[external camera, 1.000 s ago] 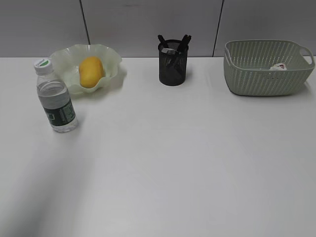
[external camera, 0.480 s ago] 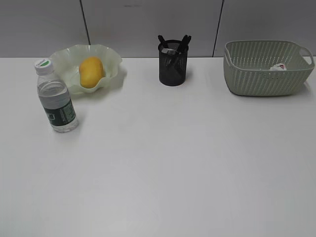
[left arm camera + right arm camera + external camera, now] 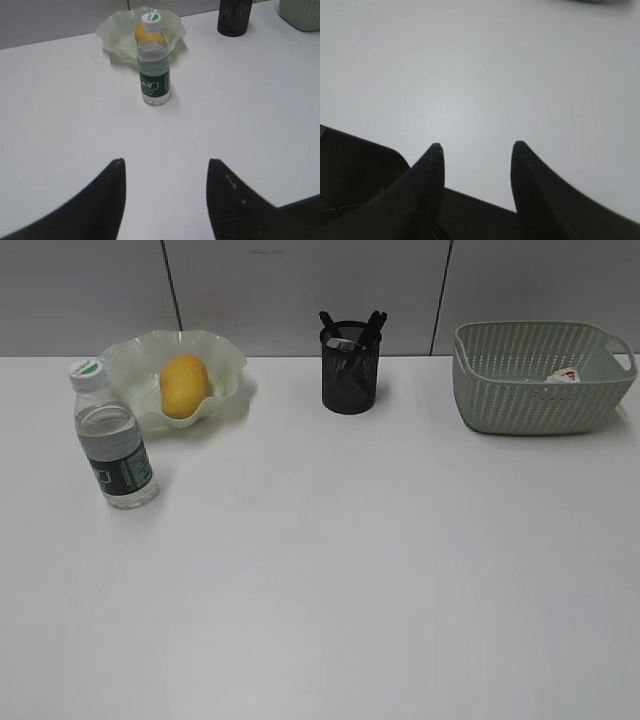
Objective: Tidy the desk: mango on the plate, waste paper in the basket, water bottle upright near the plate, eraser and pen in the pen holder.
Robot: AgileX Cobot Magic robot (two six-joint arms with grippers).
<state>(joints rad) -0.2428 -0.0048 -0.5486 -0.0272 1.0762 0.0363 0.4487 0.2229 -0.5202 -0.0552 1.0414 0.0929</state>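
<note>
The mango (image 3: 184, 385) lies in the pale green plate (image 3: 226, 365) at the back left of the desk (image 3: 360, 560). The water bottle (image 3: 113, 437) stands upright just in front of the plate, also in the left wrist view (image 3: 154, 62). The black pen holder (image 3: 350, 375) stands at the back middle with dark items sticking out of its top. The waste paper (image 3: 564, 375) lies inside the basket (image 3: 520, 390) at the back right. My left gripper (image 3: 165, 162) is open and empty, well short of the bottle. My right gripper (image 3: 477, 146) is open and empty over bare desk. Neither gripper shows in the exterior view.
A grey panelled wall (image 3: 300, 290) runs behind the desk. The desk's near edge and a dark area (image 3: 360, 170) show under the right gripper. In the left wrist view the pen holder (image 3: 234, 17) and the basket corner (image 3: 302, 10) are at the top right.
A faint shadow on the desk at the lower left has gone. The objects have not moved.
</note>
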